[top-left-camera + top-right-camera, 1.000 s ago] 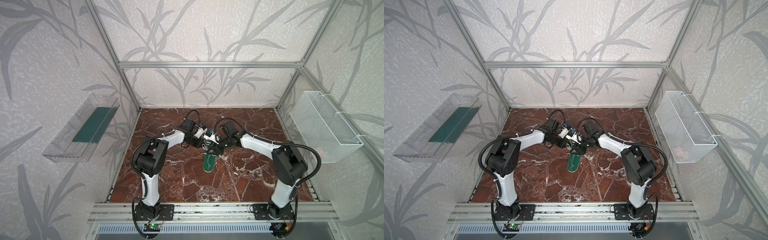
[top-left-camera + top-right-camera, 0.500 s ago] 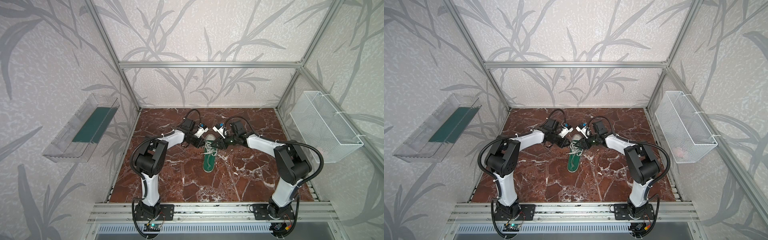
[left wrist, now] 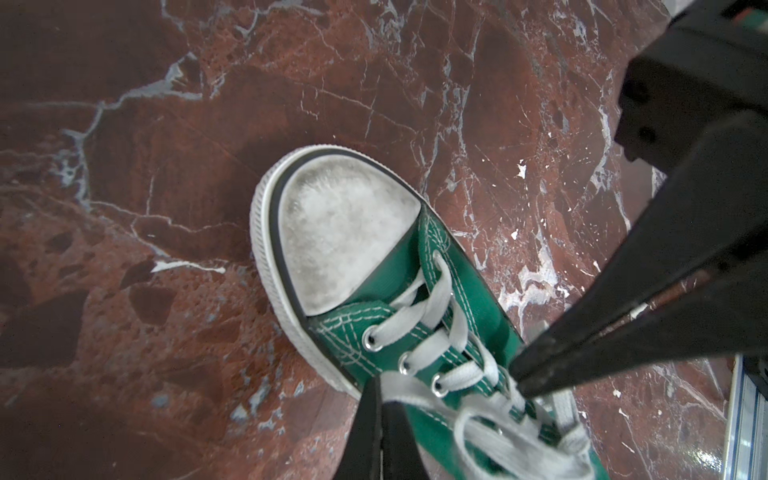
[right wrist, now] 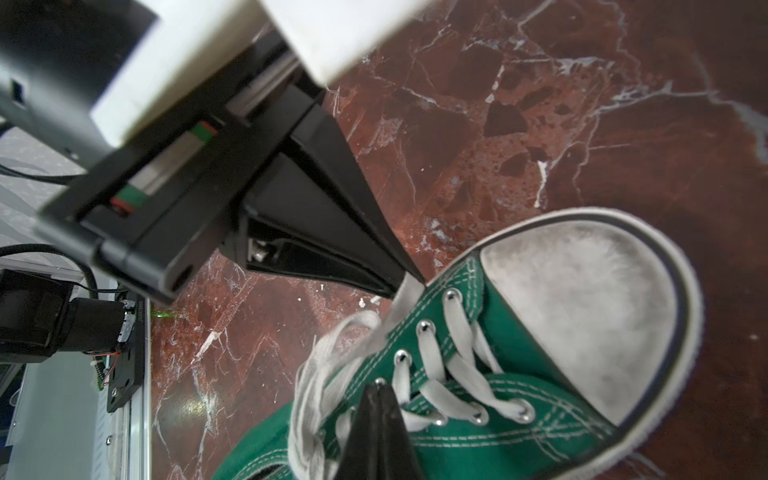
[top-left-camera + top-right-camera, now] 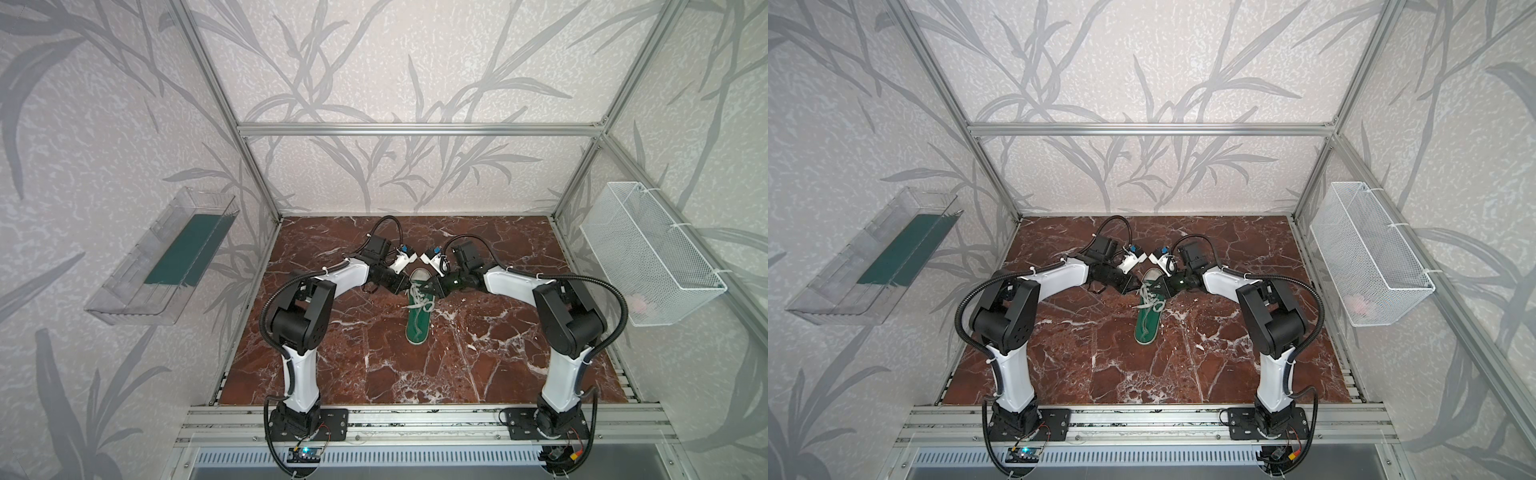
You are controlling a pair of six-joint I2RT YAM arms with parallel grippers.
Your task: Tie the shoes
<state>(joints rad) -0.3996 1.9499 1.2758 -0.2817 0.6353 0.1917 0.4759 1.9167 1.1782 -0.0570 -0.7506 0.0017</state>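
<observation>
The shoe (image 5: pixel 418 322) (image 5: pixel 1148 318) is a small green sneaker lying on the marble table, its white toe cap (image 3: pixel 345 232) (image 4: pixel 582 316) pointing toward the back wall. Loose white laces (image 5: pixel 420 300) pile over the tongue. From the shoe's left side, my left gripper (image 5: pixel 405 289) (image 3: pixel 376 380) is shut on a lace strand (image 3: pixel 419 390) (image 4: pixel 395 305). My right gripper (image 5: pixel 432 289) (image 4: pixel 376 387) comes in from the other side, shut, its tip down among the eyelets. Whether it pinches a lace is hidden.
A clear plastic bin (image 5: pixel 162 257) with a green pad hangs on the left wall. On the right wall hangs a white wire basket (image 5: pixel 648 253). An aluminium rail (image 5: pixel 415 424) runs along the table's front edge. Bare marble (image 5: pixel 457 365) surrounds the shoe.
My right gripper drew back to the right off the shoe, then came down onto the laces and shut. The left gripper stayed shut at the shoe's left side.
</observation>
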